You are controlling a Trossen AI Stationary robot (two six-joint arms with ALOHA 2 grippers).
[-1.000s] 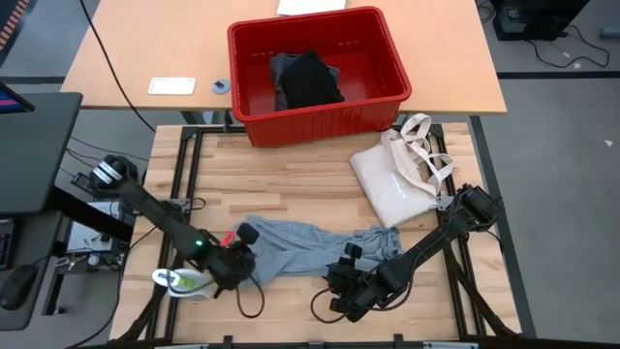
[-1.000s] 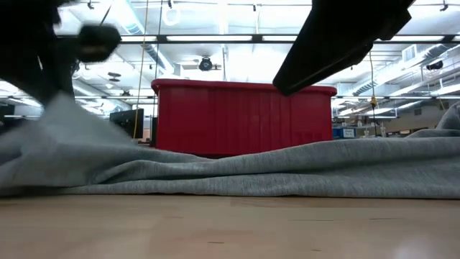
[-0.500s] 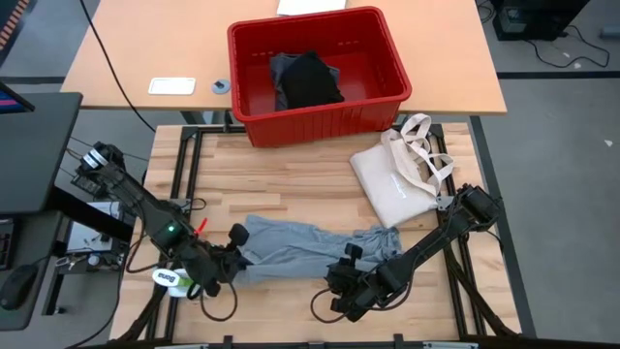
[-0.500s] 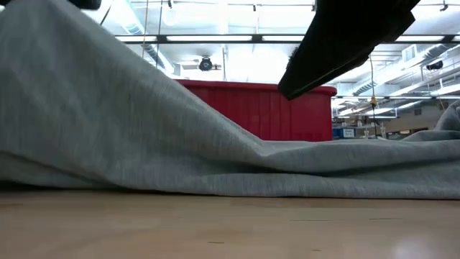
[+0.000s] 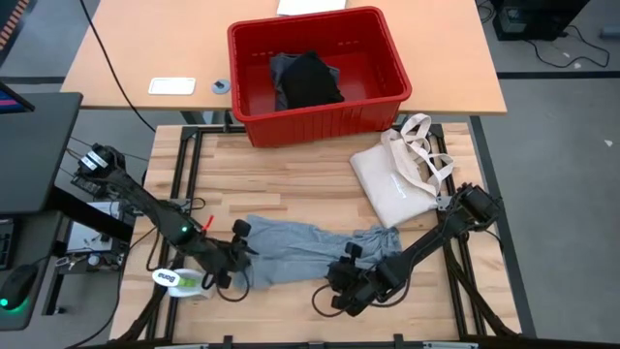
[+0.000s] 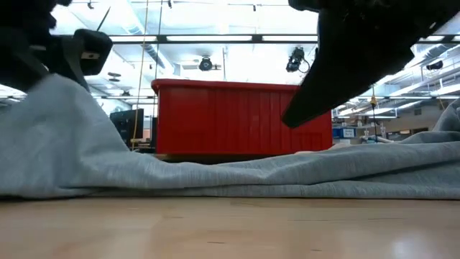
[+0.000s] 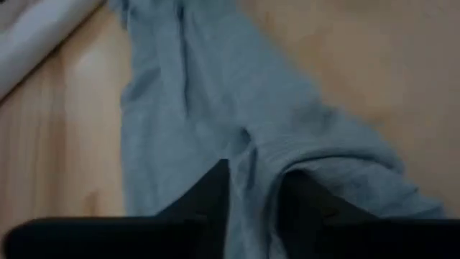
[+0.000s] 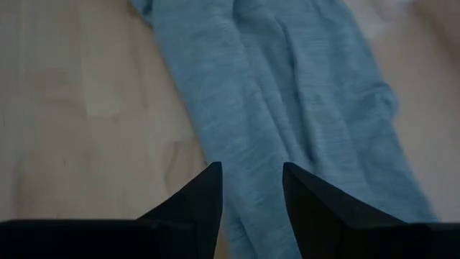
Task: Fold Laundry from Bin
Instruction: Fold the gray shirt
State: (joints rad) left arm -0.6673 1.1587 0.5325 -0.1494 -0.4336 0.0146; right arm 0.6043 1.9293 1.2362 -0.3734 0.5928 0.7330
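Pale butcher-block planks make up the counter [image 5: 291,189], with a smooth tan desk [image 5: 145,48] behind it at twelve o'clock. On these sit one bin [image 5: 320,73], one cream tote bag [image 5: 392,184] and one loose T-shirt [image 5: 291,252]; two dark arms work over them. The bin is red moulded plastic, rectangular with a thick rim and ribbed, sloping walls, and it holds a black garment [image 5: 312,79] heaped on a strip of grey cloth. The tote bag is stiff canvas with loop handles and lies flat at about three o'clock. The T-shirt is soft light grey jersey, rumpled into a long, creased band across the near part of the counter toward six o'clock. The left pincer [image 5: 235,254] is at the band's left end at about seven o'clock, its fingers [image 7: 208,205] slightly apart with a ridge of the cloth between them. The right pincer [image 5: 347,281] is over the near edge of the band's middle at nearly six o'clock, its fingers [image 8: 205,198] spread over the cloth and clamping nothing.
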